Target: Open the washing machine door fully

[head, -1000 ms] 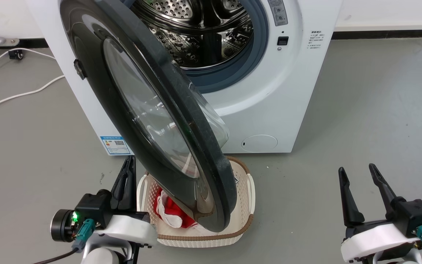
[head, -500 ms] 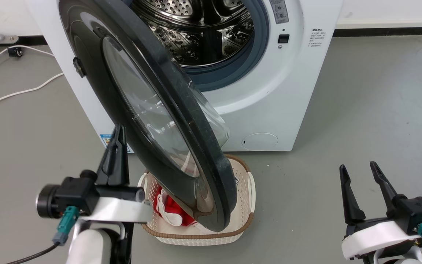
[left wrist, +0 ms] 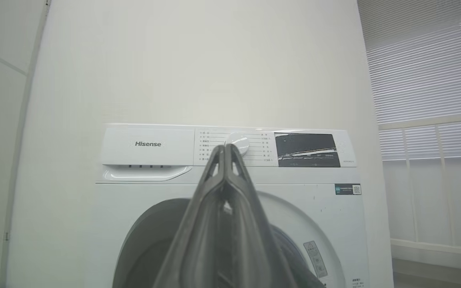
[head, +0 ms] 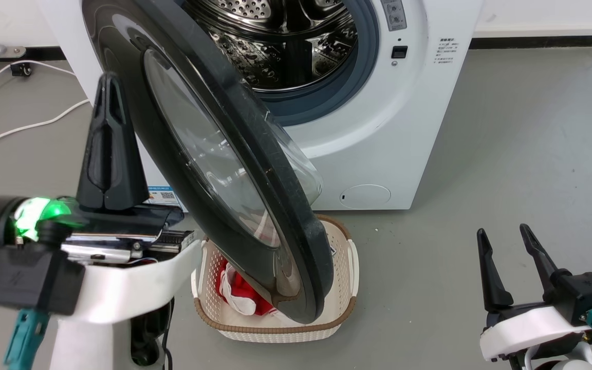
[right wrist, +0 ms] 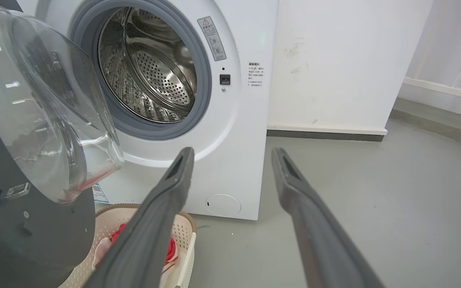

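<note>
One cream basket [head: 275,336] is sitting at the lower centre of the head view, holding red and white cloth [head: 242,300]. One washing machine door [head: 255,149] is hanging partly open above it, slanting out from the washing machine [head: 378,133]. Two grippers are showing: the left gripper [head: 109,85], clenched on nothing just beside the door, and the right gripper [head: 502,234], fingers spread, at the lower right.

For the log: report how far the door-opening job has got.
Done: the washing machine door stands unlatched, partly open, drum exposed. In hand: the left gripper, shut, is up beside the door's outer face; contact unclear. Left: swinging it fully open. The right gripper is open.
</note>
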Available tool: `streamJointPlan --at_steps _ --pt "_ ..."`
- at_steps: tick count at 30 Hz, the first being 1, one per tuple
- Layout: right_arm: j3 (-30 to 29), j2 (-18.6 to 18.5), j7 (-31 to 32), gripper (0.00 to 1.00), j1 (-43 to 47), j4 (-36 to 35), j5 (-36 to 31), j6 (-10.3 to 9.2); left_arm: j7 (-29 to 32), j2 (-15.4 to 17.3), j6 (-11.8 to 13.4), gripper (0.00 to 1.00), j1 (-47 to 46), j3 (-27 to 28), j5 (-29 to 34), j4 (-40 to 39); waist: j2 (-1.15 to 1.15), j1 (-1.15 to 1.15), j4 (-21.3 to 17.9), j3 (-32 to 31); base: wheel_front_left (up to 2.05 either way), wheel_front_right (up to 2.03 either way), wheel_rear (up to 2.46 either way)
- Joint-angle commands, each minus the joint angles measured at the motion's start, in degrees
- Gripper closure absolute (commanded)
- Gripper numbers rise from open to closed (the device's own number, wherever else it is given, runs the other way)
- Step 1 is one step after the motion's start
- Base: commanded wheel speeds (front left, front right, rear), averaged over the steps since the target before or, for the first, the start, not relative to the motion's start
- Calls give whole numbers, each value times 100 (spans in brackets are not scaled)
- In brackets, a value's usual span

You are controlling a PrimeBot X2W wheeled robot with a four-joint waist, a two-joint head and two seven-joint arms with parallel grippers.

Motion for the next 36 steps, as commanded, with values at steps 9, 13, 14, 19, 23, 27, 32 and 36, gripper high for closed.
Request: streamJointPlan --at_steps 9,13,14,19,23,27,32,36 --pt "12 20 -8 0 -70 35 55 -4 360 -3 -129 100 -236 -873 -56 -977 0 0 -31 21 0 0 0" --pt "23 20 -12 0 -79 63 81 -4 629 -4 -269 100 -141 -1579 -156 -1100 0 0 -38 33 0 0 0" --pt "25 20 -15 0 -81 68 78 -4 684 -5 -301 100 -92 -1767 -192 -1101 0 0 -40 34 0 0 0" --pt "47 20 12 0 -56 102 94 -4 1017 -6 -283 100 231 -2493 -331 -930 0 0 -52 3 0 0 0" --pt "53 20 19 0 -6 111 86 -4 1305 50 -254 100 572 -2852 -296 -705 0 0 -43 -20 0 0 0" --pt "54 20 28 0 38 115 83 -4 1562 163 -234 100 931 -3073 -307 -403 0 0 -17 -31 0 0 0" --pt "84 20 46 0 50 107 105 -4 1621 223 -212 100 1208 -3233 -364 79 0 0 -12 -27 0 0 0" --pt "120 20 68 0 26 115 122 -4 1476 180 -175 100 1163 -3280 -377 531 0 0 -39 -1 0 0 0"
